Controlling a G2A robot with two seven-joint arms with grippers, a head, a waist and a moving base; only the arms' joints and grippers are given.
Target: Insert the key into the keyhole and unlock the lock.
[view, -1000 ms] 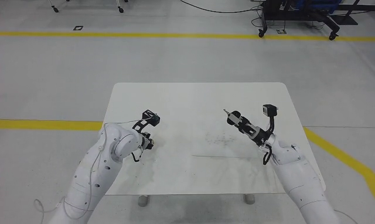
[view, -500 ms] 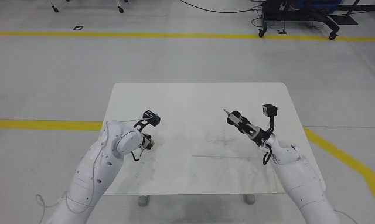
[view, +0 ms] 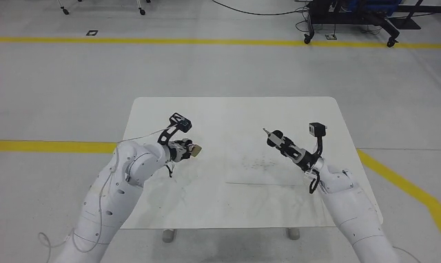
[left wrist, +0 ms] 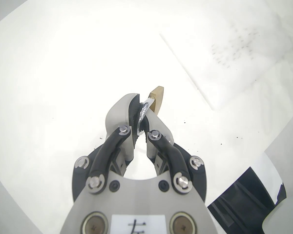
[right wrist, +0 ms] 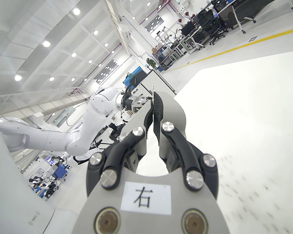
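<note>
Now, left claw (left wrist: pixel 143 104): pinched shut on the silver shackle (left wrist: pixel 142 114) of a small brass padlock (left wrist: pixel 157 98), with no gap left between pads and metal.
Padlock: its brass body sticks out past the fingertips, tilted, above the white surface (view: pixel 234 111). From above it sits over the left half, pointing towards the middle.
Right claw (view: pixel 273 138): closed, its ribbed pads pressed together on a thin metal key (view: pixel 266 132).
Key: only its slim tip pokes out beyond the fingertips, aimed towards the left arm. It is over the right half of the surface.
Padlock and key: well apart, facing each other across the middle of the surface, not touching.
Right wrist view: the left arm shows farther off, beyond the closed pads, at about the same height.
Surface marks: faint grey scuffs (view: pixel 258 163) lie between the two arms, nearer the right one. A thin straight line (view: pixel 265 184) runs just below them.
</note>
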